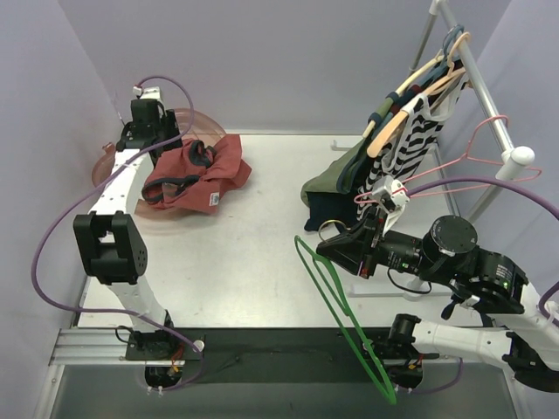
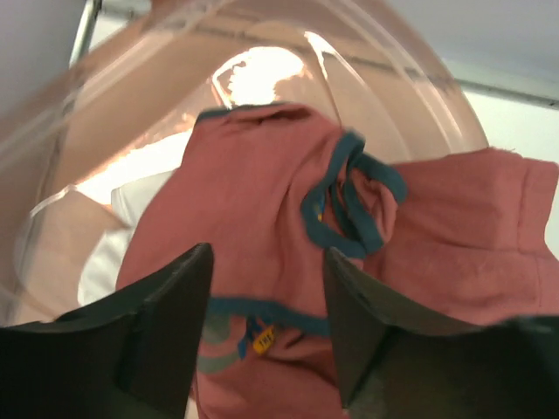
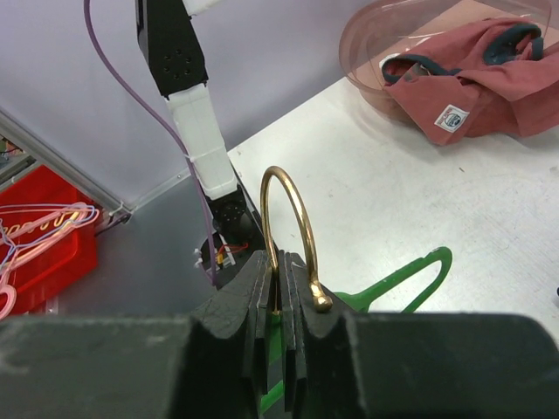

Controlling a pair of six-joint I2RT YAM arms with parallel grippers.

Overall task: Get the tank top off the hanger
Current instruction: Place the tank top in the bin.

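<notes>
Two things tell me the main job is done: the green hanger [image 3: 402, 276] sits bare in my right gripper [image 3: 281, 262], and the red tank top [image 1: 196, 175] lies well away from it at the far left. It is partly inside the clear pink basin [image 2: 419, 96] and partly draped over the rim onto the table [image 1: 262, 253]. I judge this to be the drop-off step, with the garment off the hanger and set down.

My left gripper [image 2: 267, 253] hovers directly over the cloth with its fingers well apart. Nothing is pinched between them, and I cannot tell whether the tips brush the fabric. The right gripper is clamped tight on the hanger's brass hook [image 3: 281, 169], and the green frame trails toward the near table edge.

Next I would raise the left arm straight up, taking care that the teal strap [image 2: 313, 214] does not snag on a finger. Then I would find somewhere to put the hanger down.
</notes>
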